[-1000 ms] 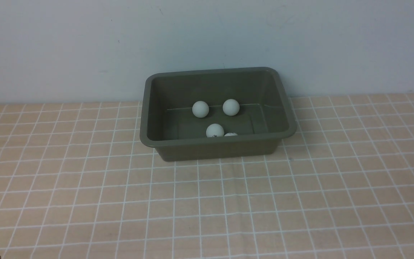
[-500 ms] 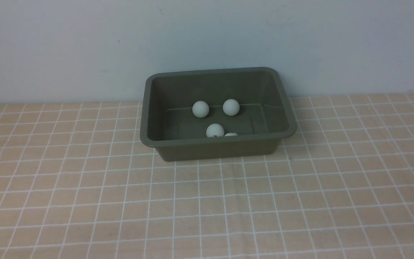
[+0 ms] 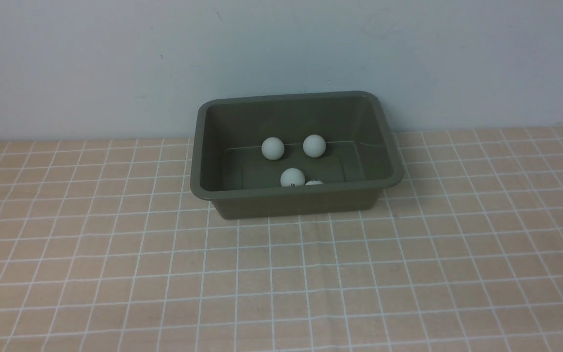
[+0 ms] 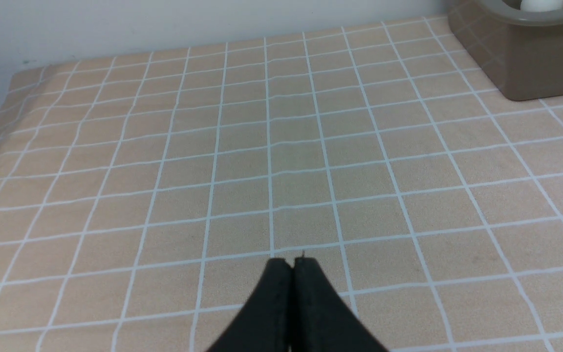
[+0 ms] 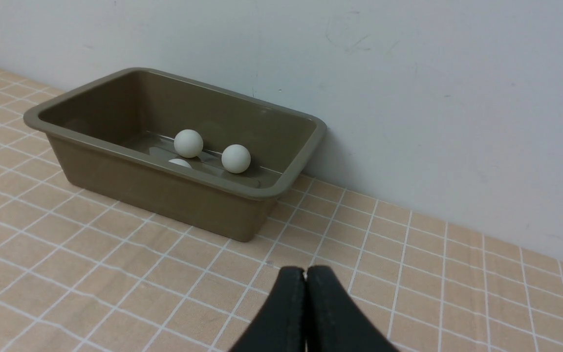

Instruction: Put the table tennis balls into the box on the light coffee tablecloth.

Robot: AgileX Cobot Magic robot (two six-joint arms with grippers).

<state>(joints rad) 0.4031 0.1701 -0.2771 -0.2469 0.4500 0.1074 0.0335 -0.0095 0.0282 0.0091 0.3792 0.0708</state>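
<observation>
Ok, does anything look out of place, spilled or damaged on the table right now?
Nothing stands out. All four table tennis balls lie inside the box, which sits upright on the light coffee tablecloth by the wall. No ball shows on the cloth, and both arms are pulled back with jaws shut.

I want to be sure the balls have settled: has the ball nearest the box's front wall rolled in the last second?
No. That ball shows in the same place, just behind the box's front rim and beside the marked ball.

Soft, even light; sharp pictures with faint shadows.
</observation>
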